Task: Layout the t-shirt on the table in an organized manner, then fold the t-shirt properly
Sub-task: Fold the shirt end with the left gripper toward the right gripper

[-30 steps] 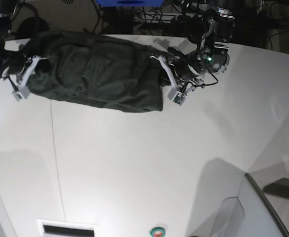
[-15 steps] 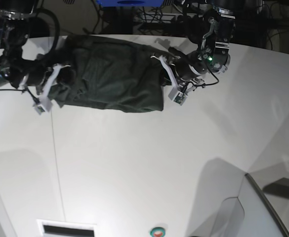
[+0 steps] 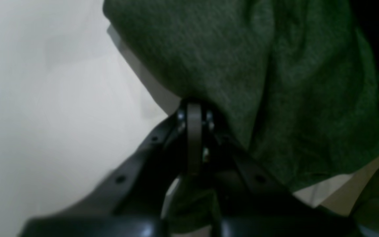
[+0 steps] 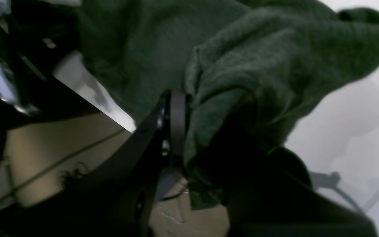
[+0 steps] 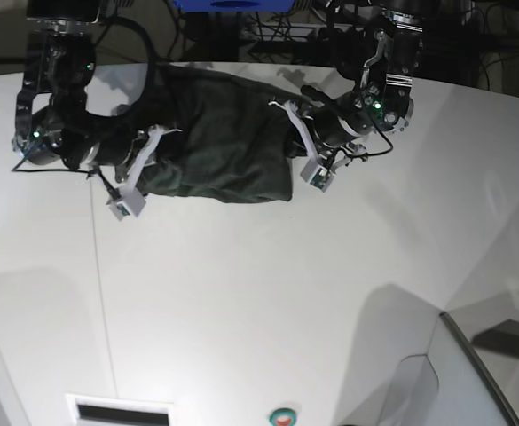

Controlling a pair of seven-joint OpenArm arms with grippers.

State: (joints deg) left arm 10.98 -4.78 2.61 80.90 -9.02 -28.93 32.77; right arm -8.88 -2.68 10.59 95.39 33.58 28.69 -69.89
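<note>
The dark green t-shirt (image 5: 224, 142) lies bunched near the far edge of the white table (image 5: 259, 293). My left gripper (image 5: 293, 135) is at the shirt's right end. In the left wrist view this gripper (image 3: 194, 112) is shut, pinching the t-shirt (image 3: 275, 65) at a fold. My right gripper (image 5: 153, 153) is at the shirt's left end. The right wrist view shows that gripper (image 4: 189, 118) shut on a thick wad of the t-shirt (image 4: 242, 65), with one finger hidden under the cloth.
A thin dark seam line (image 5: 99, 284) runs down the table's left part. A slot (image 5: 121, 413) and a round button (image 5: 283, 415) sit at the near edge, a grey structure (image 5: 472, 373) at the near right. Cables and dark gear (image 5: 268, 35) lie beyond the far edge.
My right gripper has carried the shirt's left end to the right and a little nearer, so the cloth is now shorter and more bunched. The left gripper has hardly moved.
</note>
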